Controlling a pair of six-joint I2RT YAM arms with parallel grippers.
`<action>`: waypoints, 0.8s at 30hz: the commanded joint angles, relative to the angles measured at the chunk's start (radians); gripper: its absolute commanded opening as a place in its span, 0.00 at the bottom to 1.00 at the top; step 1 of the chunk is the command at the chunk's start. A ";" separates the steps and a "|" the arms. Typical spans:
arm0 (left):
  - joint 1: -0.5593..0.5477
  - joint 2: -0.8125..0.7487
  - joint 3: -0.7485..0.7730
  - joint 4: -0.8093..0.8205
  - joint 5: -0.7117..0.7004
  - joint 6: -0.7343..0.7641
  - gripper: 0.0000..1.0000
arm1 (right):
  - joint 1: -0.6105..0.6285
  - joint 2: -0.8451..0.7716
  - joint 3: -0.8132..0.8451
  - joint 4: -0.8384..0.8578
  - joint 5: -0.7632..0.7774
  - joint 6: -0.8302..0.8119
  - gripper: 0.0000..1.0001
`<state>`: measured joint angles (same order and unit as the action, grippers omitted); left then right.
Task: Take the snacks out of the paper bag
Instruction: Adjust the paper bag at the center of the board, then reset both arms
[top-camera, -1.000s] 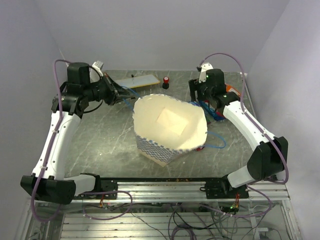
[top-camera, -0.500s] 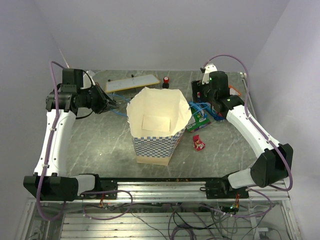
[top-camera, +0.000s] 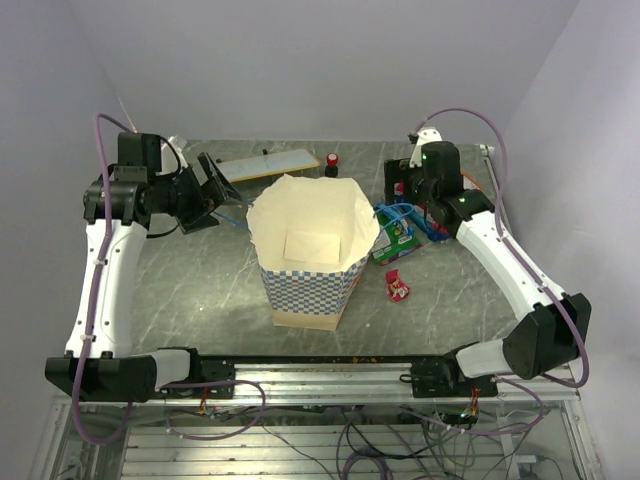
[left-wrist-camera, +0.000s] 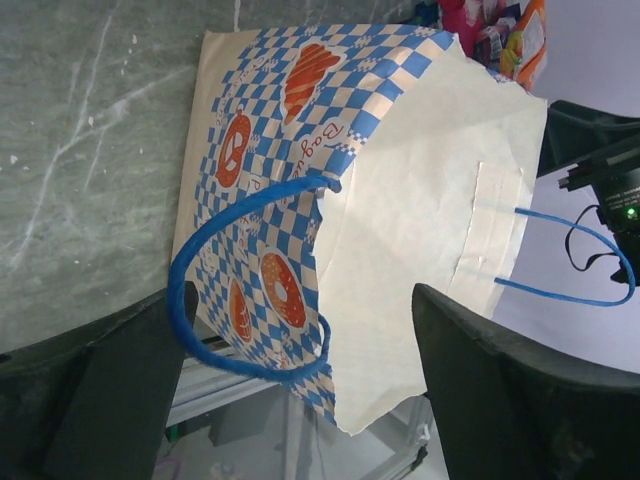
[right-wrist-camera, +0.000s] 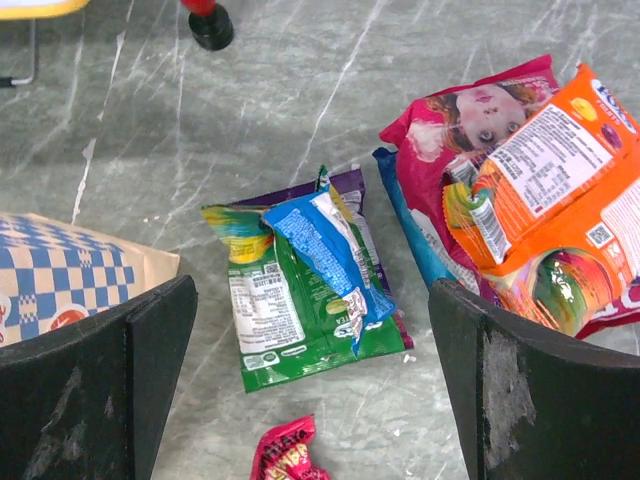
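The blue-and-white checkered paper bag (top-camera: 312, 262) stands upright mid-table, mouth up, showing its cream lining. My left gripper (top-camera: 216, 190) hovers open just left of its rim. In the left wrist view a blue cord handle (left-wrist-camera: 232, 290) loops loosely between the spread fingers of that gripper (left-wrist-camera: 295, 310), which grip nothing. Snacks lie on the table right of the bag: a green packet (right-wrist-camera: 285, 315) under a blue one (right-wrist-camera: 335, 255), magenta (right-wrist-camera: 450, 120) and orange (right-wrist-camera: 560, 200) packets, and a tiny red wrapper (right-wrist-camera: 285, 455). My right gripper (right-wrist-camera: 310, 290) hangs open above them.
A flat white, yellow-edged board (top-camera: 265, 165) and a small red-and-black knob (top-camera: 331, 160) sit at the back of the table. The second blue handle (top-camera: 395, 212) hangs off the bag's right rim near the right wrist. A metal rail runs along the near edge.
The bag shifted, and the snacks now lie uncovered to its right. My left gripper opened, letting go of the handle, and drew back. The right jaws widened.
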<state>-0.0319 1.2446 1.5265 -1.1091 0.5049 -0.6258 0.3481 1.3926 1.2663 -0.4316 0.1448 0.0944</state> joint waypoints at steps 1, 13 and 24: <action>0.010 -0.019 0.081 -0.050 -0.053 0.060 1.00 | -0.005 -0.055 0.044 0.006 0.090 0.115 1.00; 0.009 -0.056 0.230 -0.198 -0.225 0.124 1.00 | -0.004 -0.179 0.109 -0.003 -0.012 0.275 1.00; 0.009 -0.082 0.427 -0.322 -0.266 0.195 0.91 | -0.005 -0.349 0.258 -0.167 0.043 0.246 1.00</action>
<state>-0.0296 1.1732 1.8679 -1.3693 0.2768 -0.4877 0.3477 1.0954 1.4418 -0.5198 0.1730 0.3393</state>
